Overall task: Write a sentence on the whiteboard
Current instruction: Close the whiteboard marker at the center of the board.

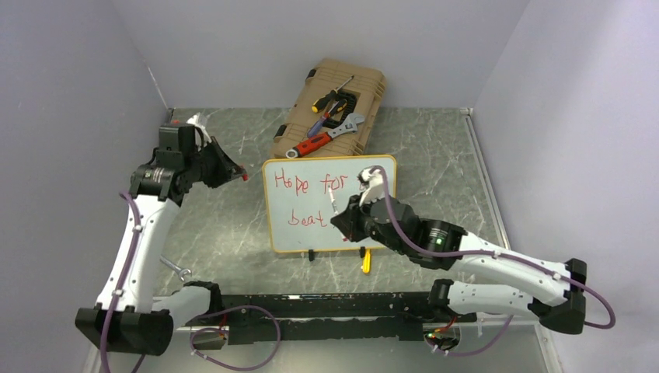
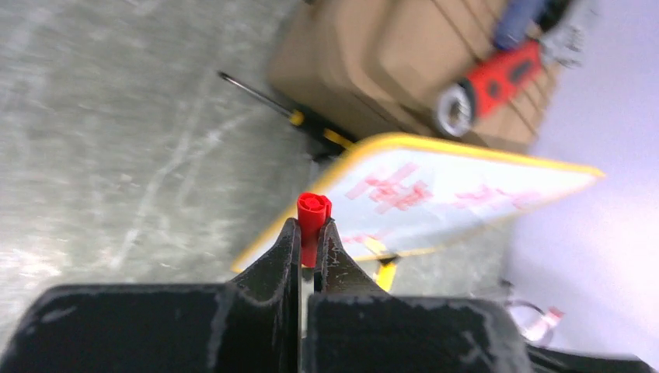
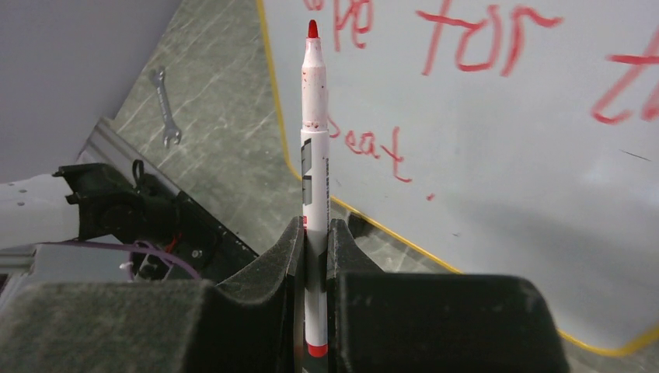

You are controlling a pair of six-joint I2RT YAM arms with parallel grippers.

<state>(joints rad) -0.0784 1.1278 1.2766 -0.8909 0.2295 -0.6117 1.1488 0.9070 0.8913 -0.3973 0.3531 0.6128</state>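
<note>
The whiteboard [image 1: 289,235], yellow-framed, lies at the middle of the table. The sentence [image 1: 305,184] is in red marker: "Hope for" on top and a shorter word [image 1: 308,220] below. My right arm covers the board's right part. My right gripper [image 1: 343,221] is shut on a white marker [image 3: 315,116]. Its bare red tip points up over the whiteboard [image 3: 505,194], just right of the lower word. My left gripper [image 1: 240,175] hangs left of the board, apart from it. It is shut on a red marker cap [image 2: 314,210], with the whiteboard [image 2: 466,194] beyond.
A tan tool case [image 1: 365,87] behind the board carries screwdrivers and a red-handled wrench [image 1: 311,144]. A small spanner [image 1: 177,270] lies near the left arm's base. A yellow-handled tool [image 1: 365,260] lies by the board's near edge. Grey walls close in three sides.
</note>
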